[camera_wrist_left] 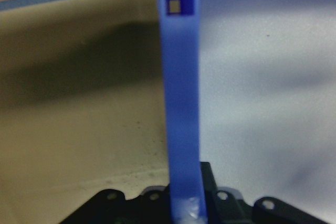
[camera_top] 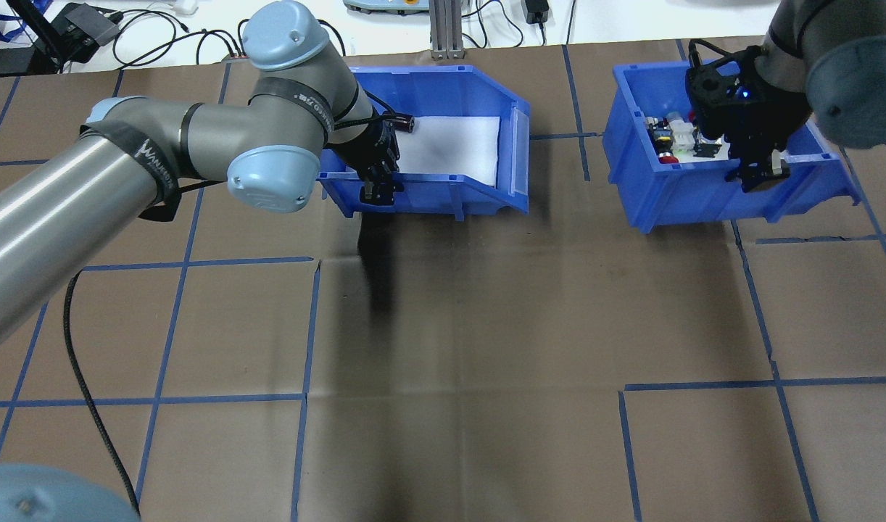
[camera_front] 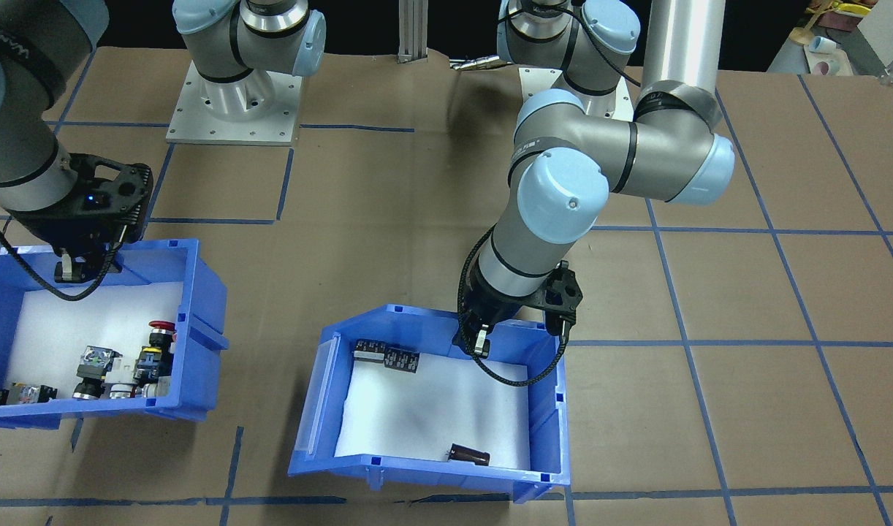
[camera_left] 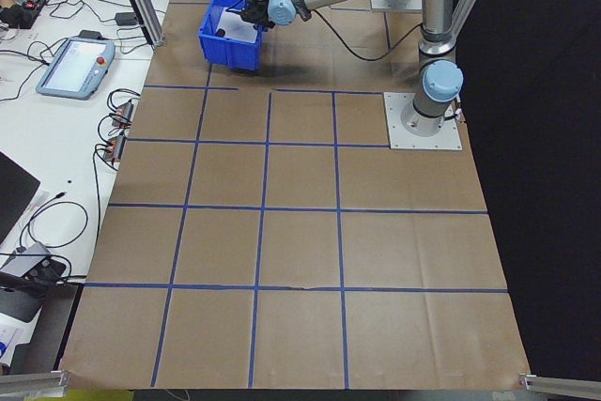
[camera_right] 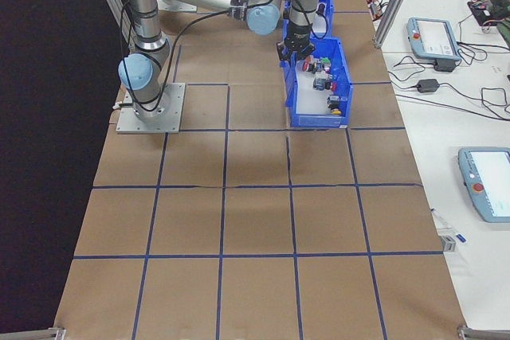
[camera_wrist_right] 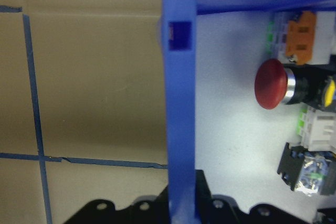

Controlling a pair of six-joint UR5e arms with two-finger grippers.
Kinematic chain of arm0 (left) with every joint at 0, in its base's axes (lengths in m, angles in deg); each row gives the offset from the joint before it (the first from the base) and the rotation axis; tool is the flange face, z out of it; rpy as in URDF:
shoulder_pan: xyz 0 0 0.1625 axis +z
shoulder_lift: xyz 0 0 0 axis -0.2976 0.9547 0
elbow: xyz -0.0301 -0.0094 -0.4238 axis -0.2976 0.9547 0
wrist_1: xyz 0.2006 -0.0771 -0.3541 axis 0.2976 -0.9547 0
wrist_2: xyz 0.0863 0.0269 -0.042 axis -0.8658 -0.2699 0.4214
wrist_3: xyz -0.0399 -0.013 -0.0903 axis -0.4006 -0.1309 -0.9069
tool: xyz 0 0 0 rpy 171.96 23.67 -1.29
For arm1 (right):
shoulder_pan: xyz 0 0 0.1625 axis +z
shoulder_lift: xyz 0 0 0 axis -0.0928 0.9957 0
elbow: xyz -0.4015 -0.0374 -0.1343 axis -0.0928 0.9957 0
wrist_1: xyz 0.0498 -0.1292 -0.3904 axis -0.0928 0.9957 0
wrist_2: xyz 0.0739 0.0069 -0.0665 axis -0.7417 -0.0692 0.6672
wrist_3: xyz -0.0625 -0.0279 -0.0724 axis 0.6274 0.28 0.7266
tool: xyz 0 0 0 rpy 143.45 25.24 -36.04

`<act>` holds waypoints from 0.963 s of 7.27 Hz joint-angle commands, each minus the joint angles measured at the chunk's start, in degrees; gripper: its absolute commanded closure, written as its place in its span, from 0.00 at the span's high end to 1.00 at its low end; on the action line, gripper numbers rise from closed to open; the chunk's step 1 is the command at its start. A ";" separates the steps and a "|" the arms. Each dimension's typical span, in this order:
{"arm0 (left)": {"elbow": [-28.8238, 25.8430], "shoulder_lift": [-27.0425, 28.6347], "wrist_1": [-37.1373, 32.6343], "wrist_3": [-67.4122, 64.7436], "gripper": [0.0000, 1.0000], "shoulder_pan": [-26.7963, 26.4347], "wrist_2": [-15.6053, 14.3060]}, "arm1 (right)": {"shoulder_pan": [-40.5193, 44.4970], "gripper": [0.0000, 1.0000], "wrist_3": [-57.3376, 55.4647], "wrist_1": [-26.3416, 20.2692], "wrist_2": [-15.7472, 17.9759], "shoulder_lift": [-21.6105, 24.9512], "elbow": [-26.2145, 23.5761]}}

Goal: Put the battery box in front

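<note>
The battery box [camera_front: 417, 467] is a blue open bin with a white floor. It sits near the table's desk-side edge, its cut-away side turned toward the other bin. Dark battery packs [camera_front: 388, 356] lie against its robot-side wall, and one more [camera_front: 468, 454] lies at the far side. My left gripper [camera_front: 479, 340] straddles that robot-side wall [camera_wrist_left: 181, 77] and is shut on it, as the overhead view also shows [camera_top: 376, 190]. My right gripper [camera_front: 66, 274] is shut on the wall [camera_wrist_right: 181, 103] of the second blue bin [camera_top: 689, 199], which holds colourful push-buttons [camera_wrist_right: 270, 84].
Brown paper with a blue tape grid covers the table, with wide bare floor between the bins and the robot [camera_top: 486, 362]. A metal post [camera_top: 443, 29] stands beyond the battery box. Cables and devices lie on the white desk [camera_left: 75, 63] past the table edge.
</note>
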 commanded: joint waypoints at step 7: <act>-5.52 7.38 1.15 -7.43 0.10 -4.81 -0.57 | -1.17 0.06 1.74 6.96 0.66 10.52 -17.31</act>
